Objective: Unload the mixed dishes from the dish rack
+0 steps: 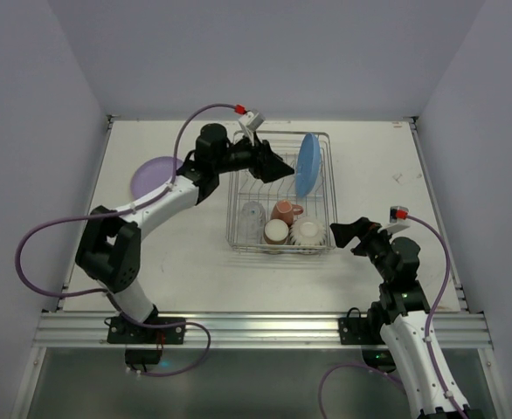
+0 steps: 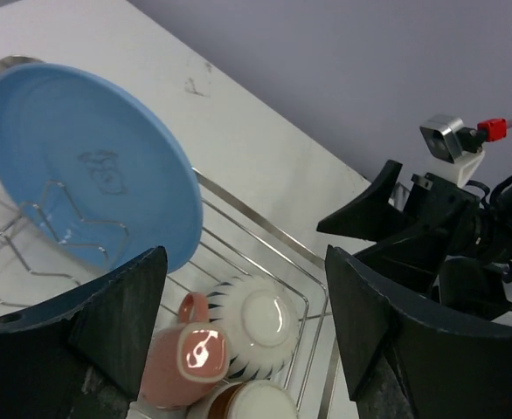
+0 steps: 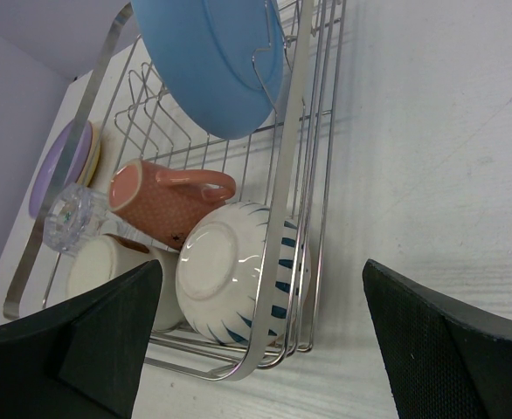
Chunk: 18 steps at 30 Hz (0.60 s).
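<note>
The silver wire dish rack [image 1: 237,202] stands mid-table. A blue plate [image 1: 307,164] stands upright in its tines at the back right. At the rack's front lie a clear glass tumbler [image 1: 252,212], a pink cup [image 1: 284,210], a second cup [image 1: 276,230] and an upturned cream bowl [image 1: 308,230] with blue stripes. A purple plate [image 1: 155,175] lies on the table to the left; a yellowish rim [image 3: 90,148] shows under it. My left gripper [image 1: 278,166] is open and empty above the rack, left of the blue plate [image 2: 81,166]. My right gripper [image 1: 343,234] is open and empty outside the rack's front right corner, beside the bowl [image 3: 230,275].
White walls close in the table on the left, back and right. A metal rail [image 1: 256,327] runs along the near edge. The left arm [image 1: 164,202] reaches across the table between the purple plate and the rack.
</note>
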Motion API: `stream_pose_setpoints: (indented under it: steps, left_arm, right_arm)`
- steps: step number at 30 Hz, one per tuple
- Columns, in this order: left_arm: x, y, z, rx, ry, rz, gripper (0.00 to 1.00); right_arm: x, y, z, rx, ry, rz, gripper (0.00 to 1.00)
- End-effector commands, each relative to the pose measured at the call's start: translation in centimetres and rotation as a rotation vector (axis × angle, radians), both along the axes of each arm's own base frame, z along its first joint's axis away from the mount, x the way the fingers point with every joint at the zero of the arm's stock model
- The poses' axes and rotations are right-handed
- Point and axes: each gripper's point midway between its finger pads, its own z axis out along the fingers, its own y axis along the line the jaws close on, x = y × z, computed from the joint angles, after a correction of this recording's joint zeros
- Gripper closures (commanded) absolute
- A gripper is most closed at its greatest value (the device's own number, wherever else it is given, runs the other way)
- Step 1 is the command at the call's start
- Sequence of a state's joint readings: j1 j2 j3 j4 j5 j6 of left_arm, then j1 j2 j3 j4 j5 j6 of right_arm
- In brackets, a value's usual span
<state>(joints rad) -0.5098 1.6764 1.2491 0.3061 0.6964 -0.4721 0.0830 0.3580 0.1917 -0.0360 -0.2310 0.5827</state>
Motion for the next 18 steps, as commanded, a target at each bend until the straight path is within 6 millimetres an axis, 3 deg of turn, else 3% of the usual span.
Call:
stream_pose_setpoints:
  steps: [1,9,18]
  left_arm:
    - [-0.5,-2.1,2.0,-0.060,-0.056,-0.076,0.24]
    - [-0.3,-3.9,0.0,-0.049,-0.026,-0.085,0.30]
    - [-1.2,-8.0,-2.1,-0.029,-0.026,-0.081,0.32]
  right_arm:
    - [0.2,0.4,1.7,-0.003,-0.053,0.029,0.01]
    - [0.2,0.4,1.7,-0.004,-0.053,0.030,0.01]
    - [0.2,0.4,1.7,-0.003,-0.056,0.027,0.01]
